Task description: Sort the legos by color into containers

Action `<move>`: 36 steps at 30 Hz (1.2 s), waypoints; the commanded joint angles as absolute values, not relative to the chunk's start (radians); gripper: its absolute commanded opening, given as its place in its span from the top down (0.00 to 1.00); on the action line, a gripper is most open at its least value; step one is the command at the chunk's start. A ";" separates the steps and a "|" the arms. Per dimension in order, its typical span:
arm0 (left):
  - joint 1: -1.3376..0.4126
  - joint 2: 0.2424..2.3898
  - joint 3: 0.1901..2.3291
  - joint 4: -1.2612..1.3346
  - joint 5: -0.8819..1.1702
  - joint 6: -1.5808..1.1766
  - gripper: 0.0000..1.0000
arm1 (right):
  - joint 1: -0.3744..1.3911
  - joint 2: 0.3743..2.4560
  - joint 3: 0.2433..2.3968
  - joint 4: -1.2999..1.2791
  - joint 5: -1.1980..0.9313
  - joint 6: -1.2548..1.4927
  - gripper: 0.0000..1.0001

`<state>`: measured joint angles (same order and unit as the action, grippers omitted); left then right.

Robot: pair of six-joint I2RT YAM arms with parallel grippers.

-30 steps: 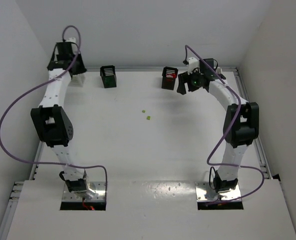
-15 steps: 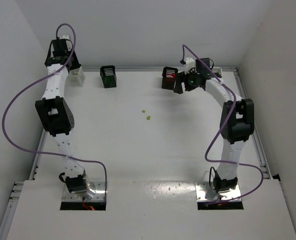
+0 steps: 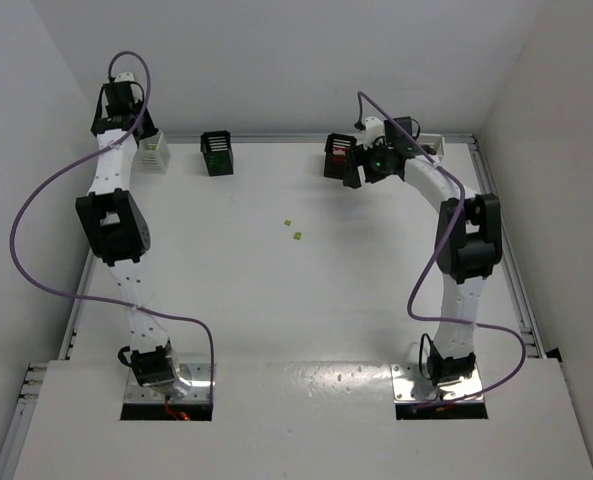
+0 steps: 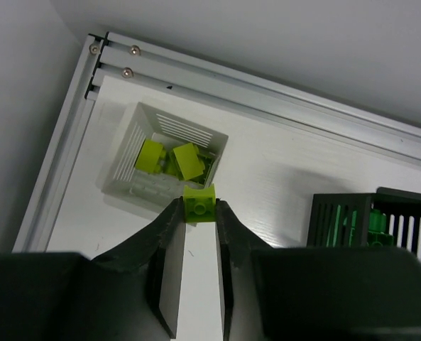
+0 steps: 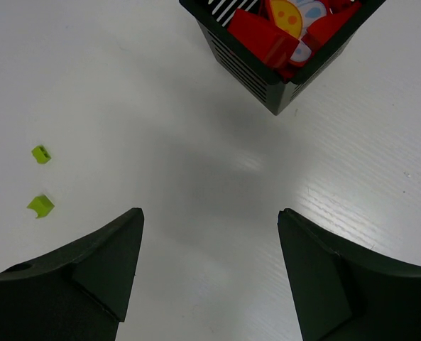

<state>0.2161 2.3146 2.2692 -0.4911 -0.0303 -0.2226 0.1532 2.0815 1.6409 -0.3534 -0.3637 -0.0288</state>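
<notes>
Landmark = black bin of green bricks (image 3: 216, 153) at the table's far edge, everything is placed off that

- left gripper (image 4: 198, 207): up over the far corner, left of the green bin. Jaws nearly closed, pinching 1 yellow-green brick (image 4: 199, 199) between the fingertips, studs up
- that brick hangs over the near rim of the white bin (image 4: 121, 181), which is the next bin left of the green bin, apart from it, on the same far edge
- white bin already holds at least 2 yellow-green bricks (image 4: 151, 155), lying tilted
- right gripper (image 5: 210, 213): well right of the green bin, jaws spread wide, nothing between them, only bare table (image 5: 160, 106) under the gap
- black bin of red pieces (image 5: 245, 67): right of the green bin on the same far edge, just beside the right gripper on the green-bin side. Packed with red bricks (image 5: 256, 32); 1 piece on top has a yellow and white print
- 2 loose yellow-green bricks (image 3: 288, 222) (image 3: 298, 236): on open table, right of the green bin and nearer the arm bases, close together but not touching
</notes>
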 commanded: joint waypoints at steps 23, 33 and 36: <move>0.049 2.073 2.050 -0.442 0.146 0.000 0.50 | 0.147 2.023 1.602 -0.318 -0.307 0.020 0.23; -0.470 1.830 1.543 -0.499 0.158 -0.099 0.54 | 0.066 1.936 1.453 -0.308 -0.339 0.121 0.23; -0.552 1.888 1.531 -0.520 0.106 -0.187 0.57 | 0.038 1.910 1.425 -0.308 -0.365 0.158 0.23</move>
